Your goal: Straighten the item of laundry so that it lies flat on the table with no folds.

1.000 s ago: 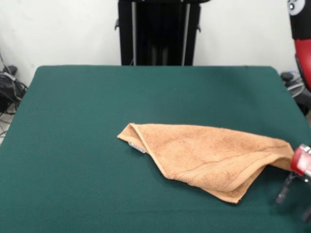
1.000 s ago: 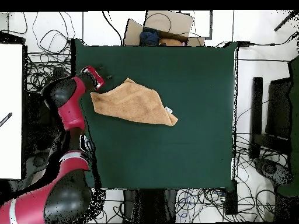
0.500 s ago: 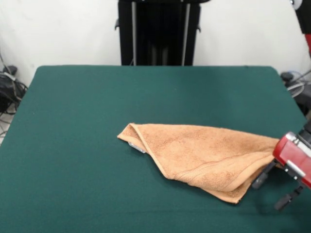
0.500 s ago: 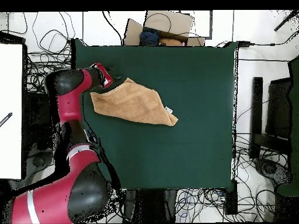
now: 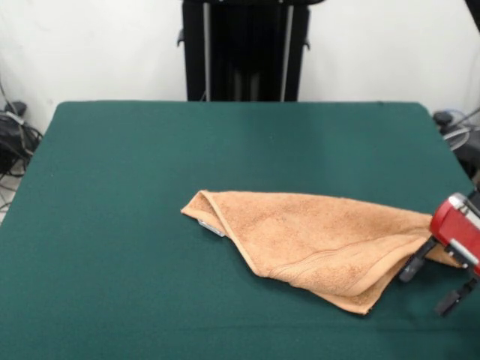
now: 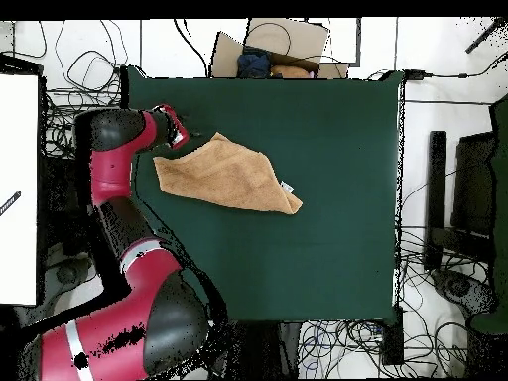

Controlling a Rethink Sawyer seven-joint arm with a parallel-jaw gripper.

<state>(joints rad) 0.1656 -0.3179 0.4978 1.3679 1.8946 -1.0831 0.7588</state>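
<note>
Gripper [image 5: 433, 279] at table's [image 5: 112, 225] right edge, fingers spread, hovering just over towel's [image 5: 315, 236] corner, nothing pinched. Towel folded over, right of centre, white tag [image 5: 211, 227] at its left. Wide bare felt everywhere leftward.

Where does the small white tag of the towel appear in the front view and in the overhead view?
Front view: the tag is under the towel's left corner, left of centre.
Overhead view: the tag is at the towel's right edge, near centre.
Shared landmark: the gripper is at the towel's opposite end.
</note>
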